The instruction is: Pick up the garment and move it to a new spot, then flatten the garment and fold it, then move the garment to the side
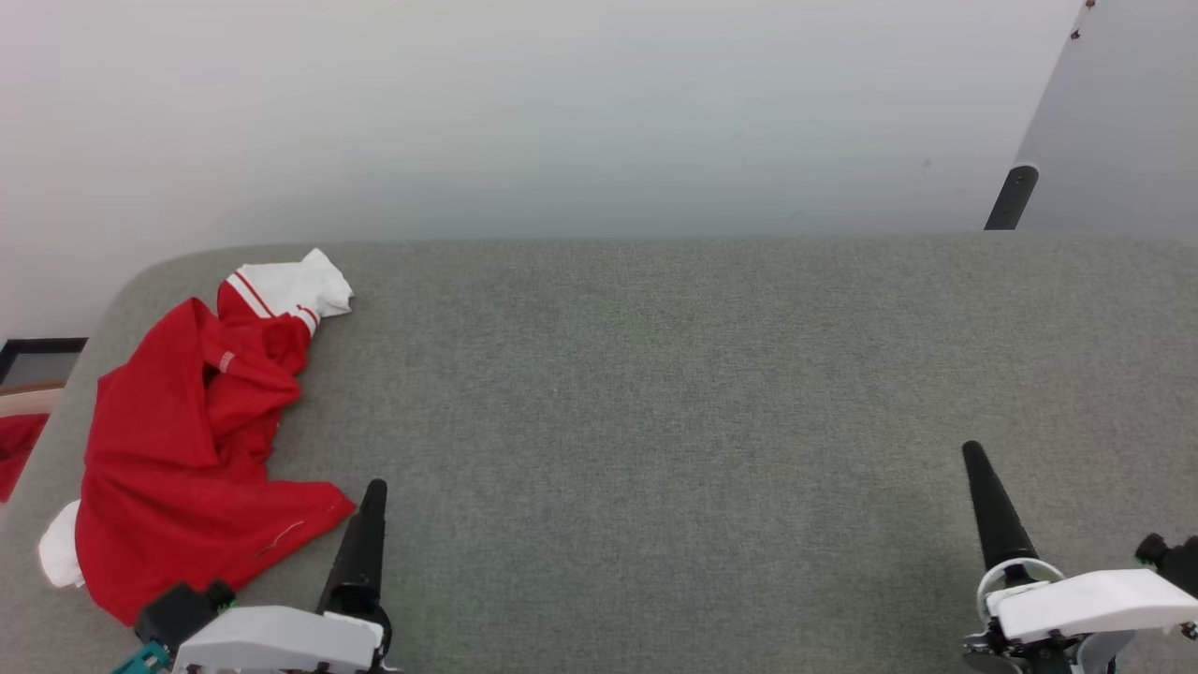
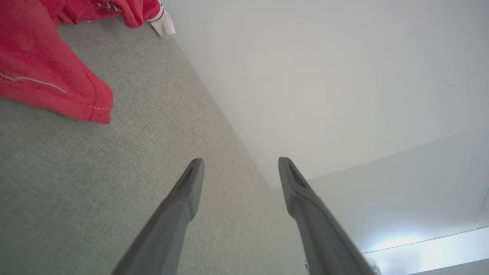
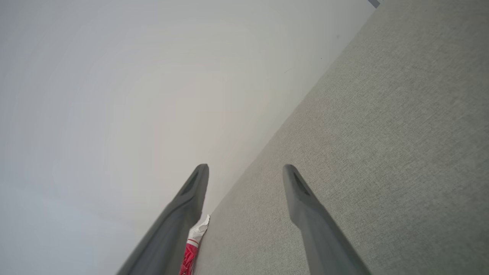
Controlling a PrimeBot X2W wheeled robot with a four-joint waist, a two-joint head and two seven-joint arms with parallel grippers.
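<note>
From the head, the garment (image 1: 178, 440) is lying crumpled at the left end of the grey surface (image 1: 655, 393), one white striped sleeve pointing toward the far edge and another white patch peeking out at the near left. The left gripper (image 1: 372, 496) is hovering just beside the red hem, not touching it. The right gripper (image 1: 975, 459) is waiting well apart, over bare surface at the right. Each is showing one dark finger here, so the jaws' gap is not readable from this angle.

In the left wrist view the jaws are standing wide and released, holding nothing. The folded red hem corner (image 2: 57, 84) is sitting up and to the left of them.

In the right wrist view the jaws are likewise spread and empty, and a sliver of sleeve is showing far off beside one finger.

In my judgement the risk is pinching a single layer of the hem, so the shirt is dragging in a bunch rather than lifting. It is also lying near the left edge and could be slipping off.

The printed front is folded under and hidden. At the left margin a second red cloth (image 1: 17, 449) is cut off, too partial to identify.
</note>
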